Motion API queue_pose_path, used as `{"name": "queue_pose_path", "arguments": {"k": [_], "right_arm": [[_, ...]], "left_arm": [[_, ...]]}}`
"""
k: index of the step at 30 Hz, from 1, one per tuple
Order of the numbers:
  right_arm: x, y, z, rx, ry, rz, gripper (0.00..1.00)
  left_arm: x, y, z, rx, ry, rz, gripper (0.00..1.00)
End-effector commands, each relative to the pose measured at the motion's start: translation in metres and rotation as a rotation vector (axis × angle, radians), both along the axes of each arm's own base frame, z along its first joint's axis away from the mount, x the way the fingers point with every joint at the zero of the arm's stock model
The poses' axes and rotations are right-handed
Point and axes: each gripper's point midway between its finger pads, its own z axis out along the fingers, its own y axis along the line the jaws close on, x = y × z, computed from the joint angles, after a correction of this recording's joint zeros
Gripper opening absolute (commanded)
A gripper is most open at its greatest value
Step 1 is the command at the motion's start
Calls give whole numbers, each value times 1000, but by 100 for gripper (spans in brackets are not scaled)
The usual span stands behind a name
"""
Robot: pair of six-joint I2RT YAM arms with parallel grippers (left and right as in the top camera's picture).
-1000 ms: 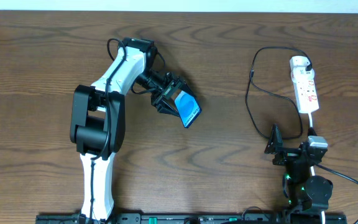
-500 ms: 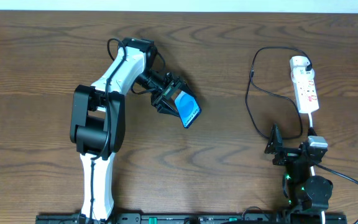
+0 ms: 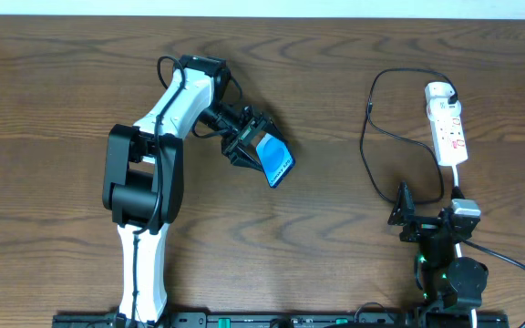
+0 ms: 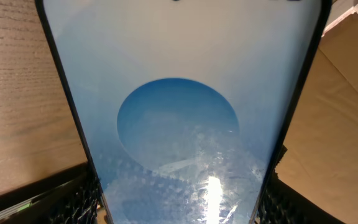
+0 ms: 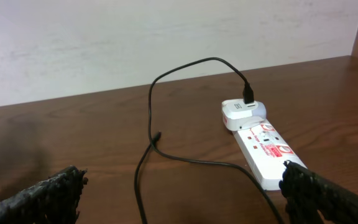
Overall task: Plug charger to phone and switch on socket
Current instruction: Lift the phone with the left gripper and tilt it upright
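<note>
My left gripper [image 3: 247, 143] is shut on the phone [image 3: 276, 160] and holds it tilted, screen up, at mid-table. In the left wrist view the blue screen [image 4: 179, 118] fills the frame between the two fingers. The white socket [image 3: 447, 123] lies at the far right, with the black charger cable [image 3: 365, 137] plugged into its far end and looping left and down. The cable's connector tip [image 5: 158, 135] lies on the table in the right wrist view. My right gripper [image 3: 420, 219] is open and empty, just below the socket [image 5: 263, 144] and the cable loop.
The socket's white cord [image 3: 457, 181] runs down toward my right arm base. A black cable [image 3: 518, 264] trails from the right arm at the lower right. A pale wall [image 5: 166, 37] backs the table's far edge.
</note>
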Motion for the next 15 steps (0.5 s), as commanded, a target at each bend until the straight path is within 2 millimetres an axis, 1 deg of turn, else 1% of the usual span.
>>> {"name": "queue_pose_path", "arguments": {"k": [1,5,9,15], "right_arm": [[0,0,-1,-4,2,1,99],[0,0,-1,-3,2,1,99],[0,0,-1,-3,2,1,99],[0,0,-1,-3,2,1,99]], "left_arm": [[-1,-4,21,-54,-25,6,64],[-1,-5,21,-54,-22,8,64],[0,-9,28,-100,-11,20,64],[0,-9,29,-103,-13,19,64]]}}
